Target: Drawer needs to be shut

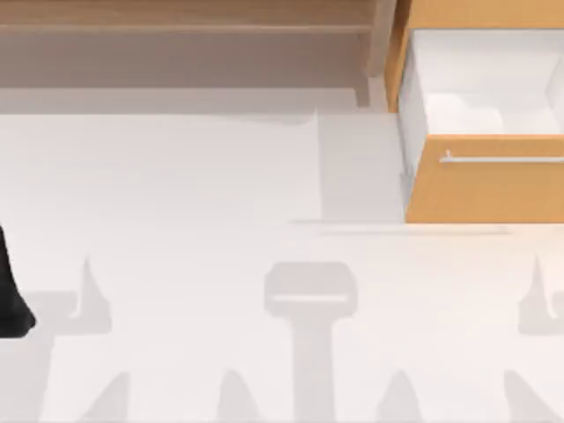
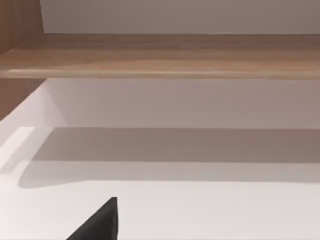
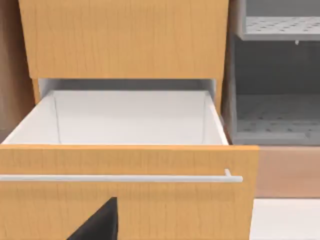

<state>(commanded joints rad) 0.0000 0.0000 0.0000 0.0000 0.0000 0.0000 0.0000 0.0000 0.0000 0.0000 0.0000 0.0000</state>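
table: white, smooth top (image 1: 194,194), grey shadows of the arms lying across its near part
drawer: at the far right of the table in the top view (image 1: 485,189), pulled out toward the near side and standing open; also in the right wrist view (image 3: 125,200)
drawer front: orange-tan wood with fine vertical grain, flat rectangular panel
handle: thin straight silver bar (image 1: 502,159), running horizontally across the front panel, held off it on small posts (image 3: 120,178)
drawer inside: plain white walls and floor (image 3: 130,117), box-shaped, nothing seen lying in it
panel above drawer: same orange-tan wood, flush and shut (image 3: 125,37)
writing: no label or brand can be read on any surface
shelf: brown wooden board along the far edge, left of the drawer (image 1: 176,18); long flat plank with streaked grain above the white top (image 2: 165,55)
grey rack: beside the drawer unit, perforated grey shelves (image 3: 275,120)
left arm: dark shape at the top view's left edge (image 1: 11,300), well apart from the drawer; fingers' spread cannot be told
left gripper: one dark finger tip (image 2: 100,222) over the white top
right gripper: one dark finger tip (image 3: 100,222) in front of the drawer front, below the handle; spread cannot be told
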